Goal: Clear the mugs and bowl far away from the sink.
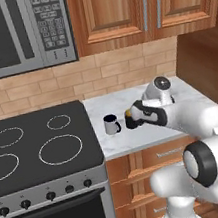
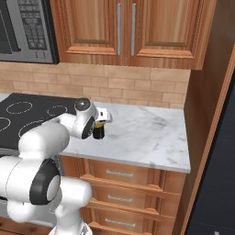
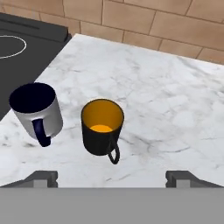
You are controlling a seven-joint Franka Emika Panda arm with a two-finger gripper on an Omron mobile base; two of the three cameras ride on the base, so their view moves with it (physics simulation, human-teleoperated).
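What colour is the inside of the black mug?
Orange-yellow. The black mug shows its inside best in the hand view, standing on the marble counter.

Black mug (image 3: 102, 127) stands beside white mug (image 3: 37, 111).

black mug (image 1: 131, 119): half hidden by arm | stovetop (image 1: 36, 144): cut off left

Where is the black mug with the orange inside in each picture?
Left base view: the black mug stands mid-picture on the marble counter, right of the white-grey mug, partly covered by the robot's hand.
Right base view: left of centre, just below the hand, only its dark side peeking out.
Hand view: in the middle, handle toward the camera, above the open gripper.
Shared landmark: the black stovetop, left of the counter.
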